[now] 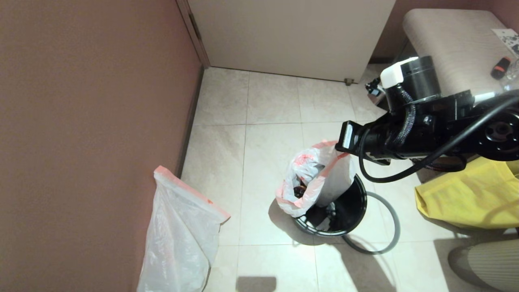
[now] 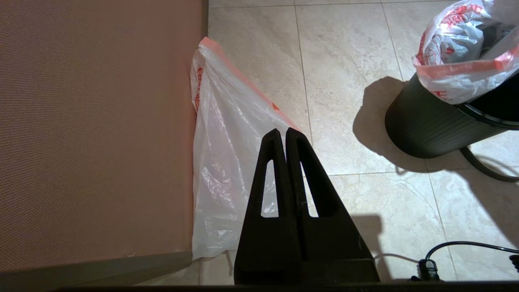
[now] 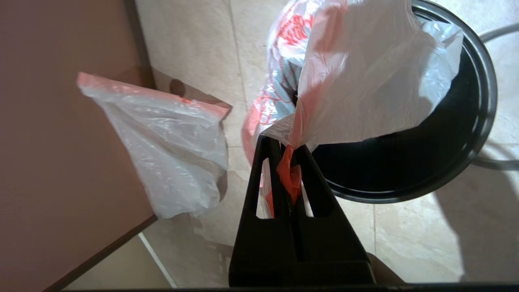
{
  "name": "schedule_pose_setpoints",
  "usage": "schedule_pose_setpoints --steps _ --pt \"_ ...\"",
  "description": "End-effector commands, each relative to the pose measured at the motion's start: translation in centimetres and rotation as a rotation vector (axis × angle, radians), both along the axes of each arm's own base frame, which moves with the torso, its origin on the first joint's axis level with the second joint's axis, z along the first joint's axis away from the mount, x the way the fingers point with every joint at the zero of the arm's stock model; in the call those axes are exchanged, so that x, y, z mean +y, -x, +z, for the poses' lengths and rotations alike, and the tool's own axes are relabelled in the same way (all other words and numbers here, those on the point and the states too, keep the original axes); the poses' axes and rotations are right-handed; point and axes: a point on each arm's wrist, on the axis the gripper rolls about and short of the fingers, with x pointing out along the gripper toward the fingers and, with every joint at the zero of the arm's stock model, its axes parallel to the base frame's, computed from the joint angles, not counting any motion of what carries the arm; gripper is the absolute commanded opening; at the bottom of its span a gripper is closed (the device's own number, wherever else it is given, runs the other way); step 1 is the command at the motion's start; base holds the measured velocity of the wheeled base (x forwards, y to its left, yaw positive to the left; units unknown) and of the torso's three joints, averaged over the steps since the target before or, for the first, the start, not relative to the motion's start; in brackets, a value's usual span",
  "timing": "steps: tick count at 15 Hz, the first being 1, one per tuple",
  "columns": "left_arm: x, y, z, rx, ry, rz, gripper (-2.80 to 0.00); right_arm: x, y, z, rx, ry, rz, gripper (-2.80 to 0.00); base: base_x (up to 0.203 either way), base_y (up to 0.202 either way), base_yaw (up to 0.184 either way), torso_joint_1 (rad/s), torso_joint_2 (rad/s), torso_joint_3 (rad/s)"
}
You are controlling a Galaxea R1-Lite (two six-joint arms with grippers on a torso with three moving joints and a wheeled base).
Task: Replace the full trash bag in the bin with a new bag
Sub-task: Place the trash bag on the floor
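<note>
Tiled floor by brown wall: right tool (image 3: 288,156) clamped on pink hem of full trash bag (image 1: 314,178), half out of bin (image 1: 344,211) beneath; lift straight, slowly, avoid tipping; new bag (image 1: 182,235) well off; left tool (image 2: 286,136) closed, empty.

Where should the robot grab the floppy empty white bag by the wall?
Best guess: the pink-red hem at the top of the limp translucent white plastic bag, coming from above on the open floor side. The brown wall blocks its other side, and the hem is the highest edge.
</note>
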Motion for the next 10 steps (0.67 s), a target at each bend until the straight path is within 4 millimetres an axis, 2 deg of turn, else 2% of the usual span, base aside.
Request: schedule_pose_setpoints --steps 1,4,10 --pt "0.0 0.0 0.0 0.001 0.001 0.001 -2.8 -0.1 1.6 1.8 -0.045 -0.029 0.021 -2.8 0.0 0.0 0.0 0.0 0.0 0.0" --pt "0.0 0.0 0.0 0.001 0.0 0.001 -2.8 -0.9 4.4 4.9 -0.136 -0.068 0.053 -2.8 0.0 0.0 0.0 0.0 0.0 0.0" --pt "0.0 0.0 0.0 0.001 0.0 0.001 -2.8 -4.5 10.0 11.9 -0.336 -0.165 0.071 -2.8 0.0 0.0 0.0 0.0 0.0 0.0"
